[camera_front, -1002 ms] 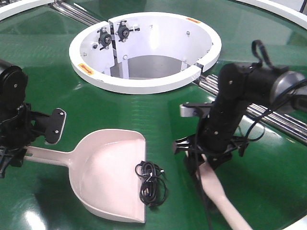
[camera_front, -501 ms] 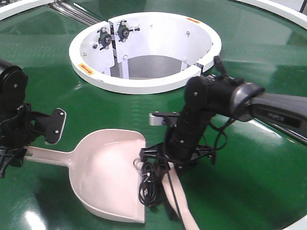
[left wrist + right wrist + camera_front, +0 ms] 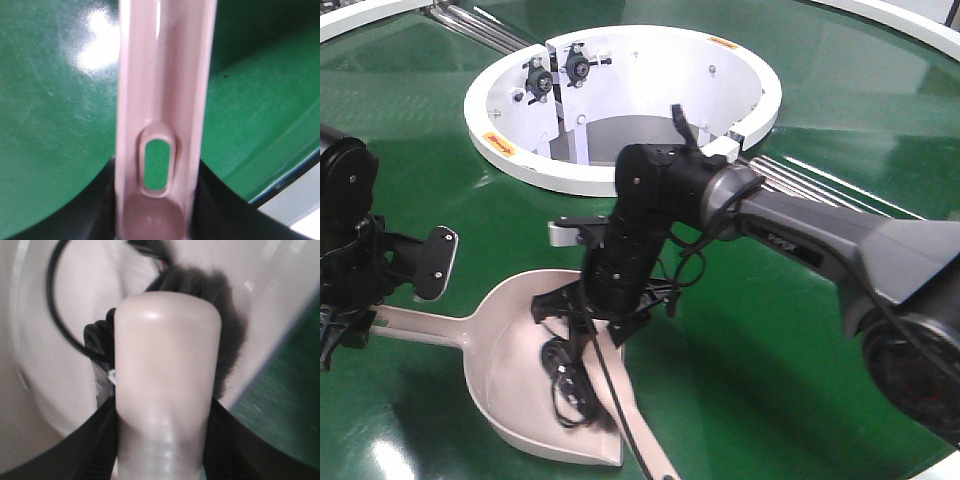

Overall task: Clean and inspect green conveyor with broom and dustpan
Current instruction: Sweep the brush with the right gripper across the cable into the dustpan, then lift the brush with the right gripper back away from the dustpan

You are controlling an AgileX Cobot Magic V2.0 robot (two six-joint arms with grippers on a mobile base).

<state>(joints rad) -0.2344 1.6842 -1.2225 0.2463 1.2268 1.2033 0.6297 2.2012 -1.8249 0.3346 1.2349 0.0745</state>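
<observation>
Beige dustpan point(image 3: 510, 370) clenched in left pincer point(image 3: 157, 215), right pincer point(image 3: 160, 450) grasping broom point(image 3: 167, 365) across its lip, green conveyor point(image 3: 750, 380) around.

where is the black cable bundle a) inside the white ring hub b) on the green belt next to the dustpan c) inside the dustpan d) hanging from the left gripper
c: the black cable bundle lies on the floor of the dustpan, behind its front lip, with the broom right beside it.
</observation>
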